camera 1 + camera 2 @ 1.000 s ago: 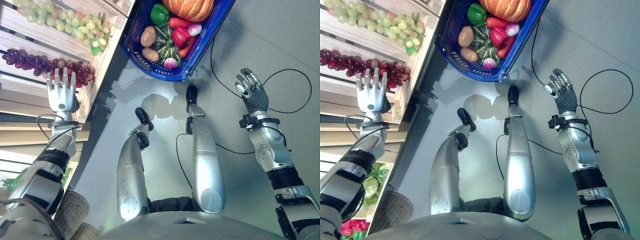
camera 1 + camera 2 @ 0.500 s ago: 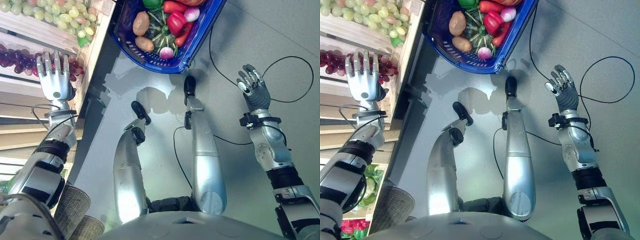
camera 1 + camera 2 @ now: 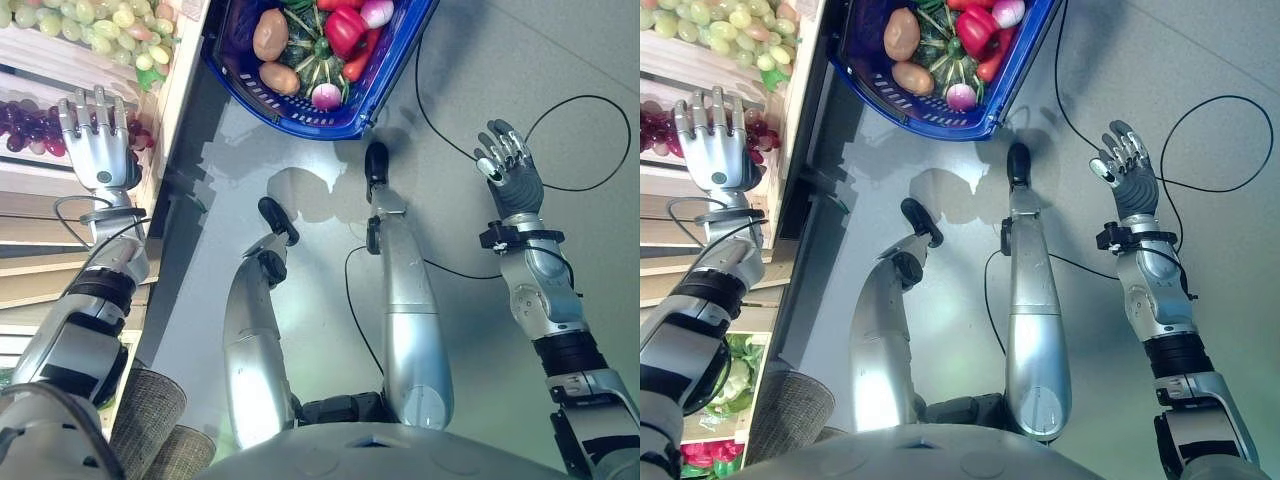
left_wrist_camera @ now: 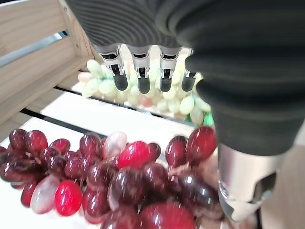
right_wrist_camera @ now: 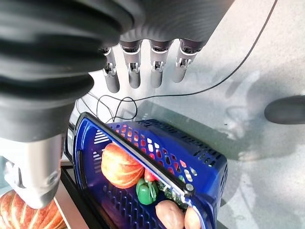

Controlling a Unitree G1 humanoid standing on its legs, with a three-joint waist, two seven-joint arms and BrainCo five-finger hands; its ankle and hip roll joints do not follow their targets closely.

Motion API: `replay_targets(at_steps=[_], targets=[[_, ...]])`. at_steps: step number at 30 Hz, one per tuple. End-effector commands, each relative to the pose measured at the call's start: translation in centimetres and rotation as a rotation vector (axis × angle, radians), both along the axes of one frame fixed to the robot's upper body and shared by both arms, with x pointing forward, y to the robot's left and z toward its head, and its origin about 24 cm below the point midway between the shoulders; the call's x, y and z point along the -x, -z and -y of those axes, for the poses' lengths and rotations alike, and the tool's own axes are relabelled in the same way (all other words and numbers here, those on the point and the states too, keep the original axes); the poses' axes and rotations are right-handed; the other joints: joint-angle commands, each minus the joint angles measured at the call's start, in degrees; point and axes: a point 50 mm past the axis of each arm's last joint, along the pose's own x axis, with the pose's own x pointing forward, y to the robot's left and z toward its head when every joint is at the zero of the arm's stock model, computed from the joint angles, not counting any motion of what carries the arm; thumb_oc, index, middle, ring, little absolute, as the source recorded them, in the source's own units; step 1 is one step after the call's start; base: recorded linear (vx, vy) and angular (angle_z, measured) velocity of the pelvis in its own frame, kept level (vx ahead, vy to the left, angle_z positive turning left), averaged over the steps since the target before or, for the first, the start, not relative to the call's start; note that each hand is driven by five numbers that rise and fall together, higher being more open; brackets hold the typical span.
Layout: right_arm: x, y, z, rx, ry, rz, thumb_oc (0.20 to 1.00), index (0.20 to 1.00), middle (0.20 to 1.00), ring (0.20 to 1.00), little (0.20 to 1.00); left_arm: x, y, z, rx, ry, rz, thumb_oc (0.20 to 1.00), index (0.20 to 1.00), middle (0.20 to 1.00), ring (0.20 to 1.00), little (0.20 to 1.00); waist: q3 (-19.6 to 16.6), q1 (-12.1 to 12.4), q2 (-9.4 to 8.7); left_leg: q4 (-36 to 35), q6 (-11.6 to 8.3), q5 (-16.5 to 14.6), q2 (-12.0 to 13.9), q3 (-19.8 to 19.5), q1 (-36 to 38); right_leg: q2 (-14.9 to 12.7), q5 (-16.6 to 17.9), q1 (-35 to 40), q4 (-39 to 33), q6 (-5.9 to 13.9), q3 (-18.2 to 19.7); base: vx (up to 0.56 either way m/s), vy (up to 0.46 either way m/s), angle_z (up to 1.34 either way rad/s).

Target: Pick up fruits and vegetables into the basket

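Evidently hovered left hand (image 3: 100, 160) with fingers (image 4: 120, 78) straight and empty above red grapes (image 4: 119, 179) on the wooden shelf (image 3: 40, 215), left of the basket (image 3: 385, 75), ready to grasp; right hand (image 3: 515, 180) loosely spread, empty.

- wooden slatted shelf (image 3: 40, 210) along the left side, pale planks
- grey floor (image 3: 560, 60), smooth, light reflections near the middle
- woven wicker container (image 3: 790, 410) at lower left, on the floor beside the shelf
- dark strip (image 3: 805, 150) running along the shelf's floor-side edge
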Motion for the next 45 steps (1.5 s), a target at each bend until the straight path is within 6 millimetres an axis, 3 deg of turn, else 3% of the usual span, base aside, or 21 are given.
replay_targets(at_steps=[1, 12, 26, 38, 45], targets=[[1.0, -1.7, -0.1, 0.011, -0.023, 0.1, 1.0, 1.0, 1.0, 1.0, 1.0, 2.7, 0.4, -4.6, -0.017, -0.234, -0.067, 1.0, 1.0, 1.0, 1.0, 1.0, -2.61, -0.59, -0.69, -0.56, -3.83, 0.64, 0.01, -4.37, -3.91, 1.67, -5.56, -0.97, 3.69, 4.13, 1.31, 0.0, 0.0, 0.0], [0.9, -2.2, 0.0, -0.012, -0.024, 0.129, 1.0, 1.0, 1.0, 1.0, 1.0, 4.3, 2.1, -6.0, 0.024, -0.4, -0.123, 1.0, 1.0, 1.0, 1.0, 1.0, -2.61, -0.63, -0.99, 0.07, -3.83, 0.56, -0.12, -4.65, -6.35, 2.0, -5.15, -3.32, 3.62, 3.9, 1.56, 0.0, 0.002, -0.01], [0.9, -3.3, 0.0, 0.001, -0.018, 0.187, 1.0, 1.0, 1.0, 1.0, 1.0, 4.4, 0.4, -5.8, -0.103, -0.446, -0.02, 1.0, 1.0, 1.0, 1.0, 1.0, -2.61, -0.47, -1.18, 0.83, -3.82, 0.45, -0.25, -5.12, -8.6, 2.32, -5.15, -5.43, 4.26, 3.58, 1.63, 0.0, 0.0, 0.0], [0.5, -4.5, 0.1, 0.02, -0.033, 0.234, 1.0, 1.0, 1.0, 1.0, 1.0, 3.9, -1.0, -6.1, 0.002, -0.45, 0.1, 1.0, 1.0, 1.0, 1.0, 1.0, -2.61, -0.25, -1.46, 1.71, -3.69, 0.38, -0.62, -5.86, -11.82, 3.25, -5.71, -8.29, 5.58, 3.05, 1.94, 0.0, 0.0, 0.0], [0.4, -4.5, 0.0, 0.007, -0.04, 0.241, 1.0, 1.0, 1.0, 1.0, 1.0, 3.5, -0.8, -5.8, 0.068, -0.435, 0.116, 1.0, 1.0, 1.0, 1.0, 1.0, -2.61, -0.17, -1.85, 1.48, -3.62, 0.36, -0.72, -6.23, -12.31, 3.52, -5.75, -8.54, 5.47, 3.06, 1.73, 0.0, -0.009, 0.0]])
